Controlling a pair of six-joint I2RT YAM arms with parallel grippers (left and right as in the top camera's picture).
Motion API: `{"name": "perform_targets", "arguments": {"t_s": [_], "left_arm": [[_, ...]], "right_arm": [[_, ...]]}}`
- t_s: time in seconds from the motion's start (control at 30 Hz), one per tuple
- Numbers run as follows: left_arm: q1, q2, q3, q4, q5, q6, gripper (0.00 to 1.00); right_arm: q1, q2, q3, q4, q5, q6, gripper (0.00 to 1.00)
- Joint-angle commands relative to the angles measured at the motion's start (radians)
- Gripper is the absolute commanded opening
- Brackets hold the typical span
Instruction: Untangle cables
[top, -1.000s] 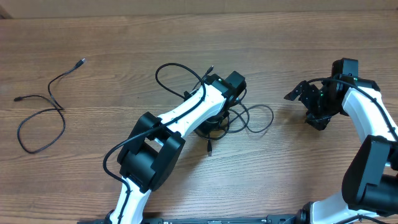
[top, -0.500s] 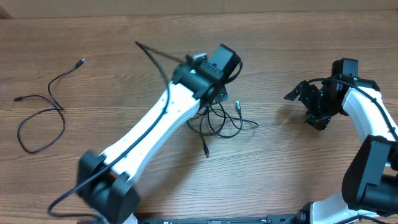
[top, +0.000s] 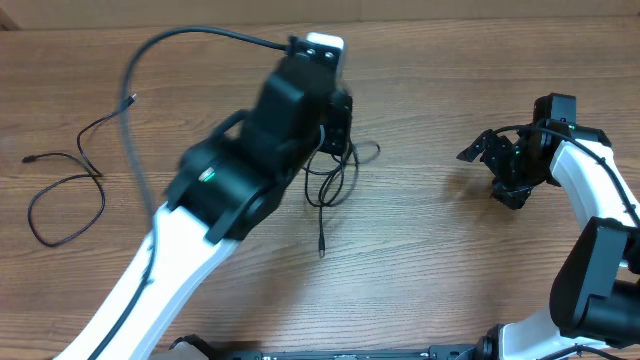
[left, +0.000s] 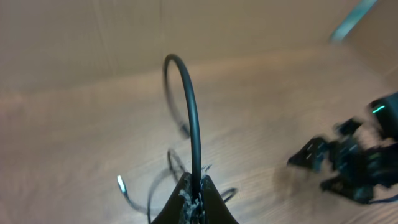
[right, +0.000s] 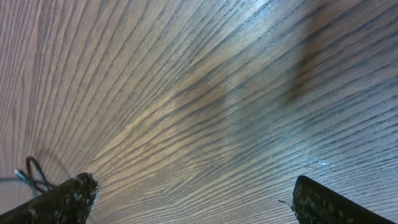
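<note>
My left gripper (left: 194, 200) is pinched shut on a black cable (left: 194, 118). My blurred arm (top: 240, 175) hides part of the tangle (top: 335, 180) near centre. A separate cable (top: 65, 195) lies at nine o'clock. My right gripper (right: 193, 199) is spread wide at three o'clock.

Table (top: 450, 60) seen from above. A bundle of cables (top: 338, 178) sits at centre, partly under the left arm (top: 230, 180), which enters from the near left. A single cable (top: 96, 174) lies well apart, far left. The right gripper (top: 492, 172) is at the right.
</note>
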Motion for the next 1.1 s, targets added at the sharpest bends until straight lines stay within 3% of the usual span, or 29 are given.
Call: {"name": "perform_targets", "arguments": {"t_s": [0.0, 0.2, 0.43, 0.63, 0.77, 0.87, 0.93, 1.07], "left_arm": [[0.001, -0.112, 0.021, 0.057, -0.017, 0.129, 0.04], [0.001, -0.204, 0.021, 0.064, -0.025, 0.245, 0.04], [0.001, -0.203, 0.020, -0.005, -0.180, 0.205, 0.05], [0.001, -0.186, 0.020, -0.005, -0.172, 0.206, 0.04], [0.001, -0.176, 0.020, -0.004, -0.166, 0.205, 0.04], [0.001, -0.171, 0.020, -0.005, -0.166, 0.205, 0.04], [0.001, -0.167, 0.020, -0.006, -0.166, 0.205, 0.04], [0.001, -0.159, 0.020, -0.011, -0.168, 0.206, 0.04]], "right_arm": [[-0.001, 0.003, -0.002, 0.006, -0.009, 0.011, 1.00], [-0.001, 0.003, -0.002, -0.114, -0.190, -0.007, 1.00], [0.071, 0.003, -0.002, -0.087, -0.700, -0.526, 1.00], [0.183, 0.003, -0.002, -0.030, -0.711, -0.558, 1.00], [0.272, 0.003, -0.002, 0.043, -0.715, -0.481, 0.95], [0.335, 0.003, -0.002, 0.108, -0.715, -0.330, 0.94], [0.370, 0.003, -0.002, 0.151, -0.695, -0.202, 0.88], [0.435, 0.003, -0.002, 0.193, -0.558, 0.075, 0.85]]}}
